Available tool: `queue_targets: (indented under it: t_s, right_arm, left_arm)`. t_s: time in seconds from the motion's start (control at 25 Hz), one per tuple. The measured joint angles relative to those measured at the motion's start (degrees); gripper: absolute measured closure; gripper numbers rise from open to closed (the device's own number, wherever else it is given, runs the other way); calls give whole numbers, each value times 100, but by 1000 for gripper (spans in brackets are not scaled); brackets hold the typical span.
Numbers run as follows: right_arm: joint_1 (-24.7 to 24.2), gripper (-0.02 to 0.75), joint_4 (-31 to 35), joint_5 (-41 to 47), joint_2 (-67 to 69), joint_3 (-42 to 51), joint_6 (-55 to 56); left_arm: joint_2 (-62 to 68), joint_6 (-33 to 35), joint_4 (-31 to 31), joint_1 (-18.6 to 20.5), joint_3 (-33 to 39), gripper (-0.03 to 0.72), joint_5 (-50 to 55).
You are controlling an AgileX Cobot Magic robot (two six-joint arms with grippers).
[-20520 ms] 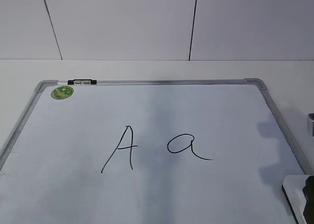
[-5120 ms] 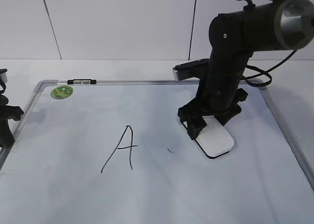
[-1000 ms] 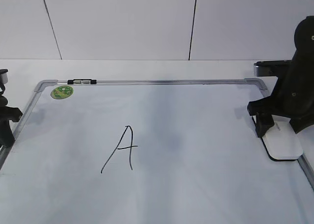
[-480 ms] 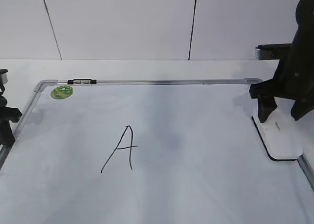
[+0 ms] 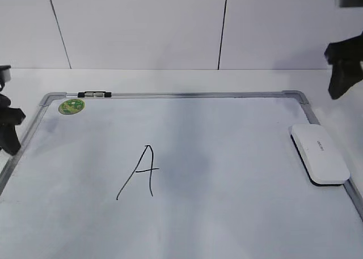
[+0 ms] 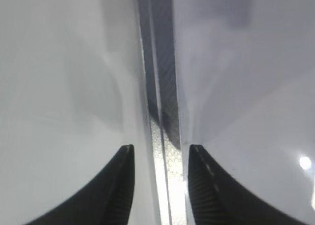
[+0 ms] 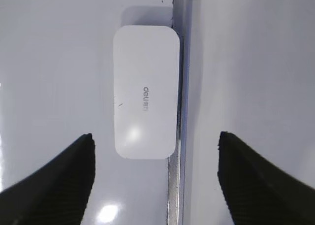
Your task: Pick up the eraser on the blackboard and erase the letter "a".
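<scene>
The white eraser (image 5: 319, 154) lies flat at the right edge of the whiteboard (image 5: 187, 94), free of any gripper. My right gripper (image 5: 343, 72) is open and empty, raised above and behind it. In the right wrist view the eraser (image 7: 145, 104) lies against the board's grey frame (image 7: 177, 185), below the wide-open jaws (image 7: 155, 139). No letter "a" shows on the board; only a faint grey smear remains right of the capital "A" (image 5: 139, 171). My left gripper (image 5: 8, 128) is at the board's left edge, its jaws (image 6: 161, 148) open astride the frame (image 6: 165, 102).
A round green sticker (image 5: 71, 106) sits in the board's far left corner, with a small black-and-silver clip (image 5: 95, 94) on the top frame beside it. The board lies on a white table against a white panelled wall.
The lowercase "a" seen at first is gone. Over the last second my right gripper let go of the eraser at the board's right edge and rose up and back. The left gripper had earlier come down to the board's left edge.
</scene>
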Motion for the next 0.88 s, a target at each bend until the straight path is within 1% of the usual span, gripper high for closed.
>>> queue_targets:
  t_s: [0.24,0.32,0.44,0.6,0.72,0.88]
  right_arm:
    - [0,146,0,78,-1072,0,-88]
    - [0,146,0,103,-1392,0,-91]
    - [0,146,0,139,-1760,0,-91]
    - [0,146,0,176,-2055,0,-91]
    - [0,146,34,176,-2262,0,-100]
    - [0,146,83,188,-2653,0,-100]
  left_arm:
    - [-528,-12,21,0,-756,313,921]
    - [-865,-111,21,0,-845,305,1191]
    - [-1400,-239,42,-104,-872,300,1519]
    - [-2199,-425,51,-375,-769,298,1696]
    - [-2838,-582,64,-601,-531,297,1763]
    - [-3766,-747,189,-728,-189,296,1809]
